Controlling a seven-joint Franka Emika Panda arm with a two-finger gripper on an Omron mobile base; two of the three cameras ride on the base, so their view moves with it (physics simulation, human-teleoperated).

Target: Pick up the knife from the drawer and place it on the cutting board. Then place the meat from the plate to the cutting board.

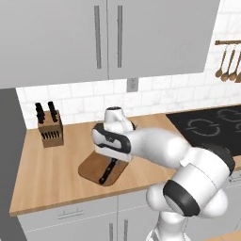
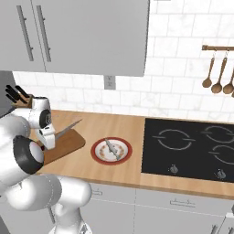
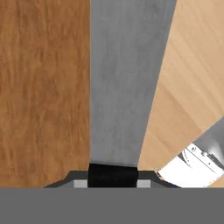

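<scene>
your gripper (image 3: 113,176) is clamped on the knife (image 1: 108,172), low over the cutting board (image 1: 94,165). in the hand view the grey blade runs straight up from between the tips, with the dark board grain on one side and the paler counter (image 1: 52,174) on the other. in the left base view the black handle pokes out below the hand, over the front part of the board; in the right base view the silver point sticks out past the wrist over the board's far edge, toward the wall.

the board lies at a slant, and its front rounded corner sits near the counter's front edge. open counter lies left of it, up to the knife block (image 1: 50,131) by the wall. on the other side you have the plate (image 2: 111,151) just beside the board and apart from it, then a strip of bare wood, then the black cooktop (image 2: 192,148).

the knife is long and pointed, black handle and silver blade. the plate has a red-orange rim, a pale mottled centre, and the meat (image 2: 111,147) on it, a thin greyish strip lying slantwise.

count: one knife in hand, one board, one plate, one piece of meat, one block with at least two black handles, and three wooden spoons (image 2: 218,73) on the wall rail.
</scene>
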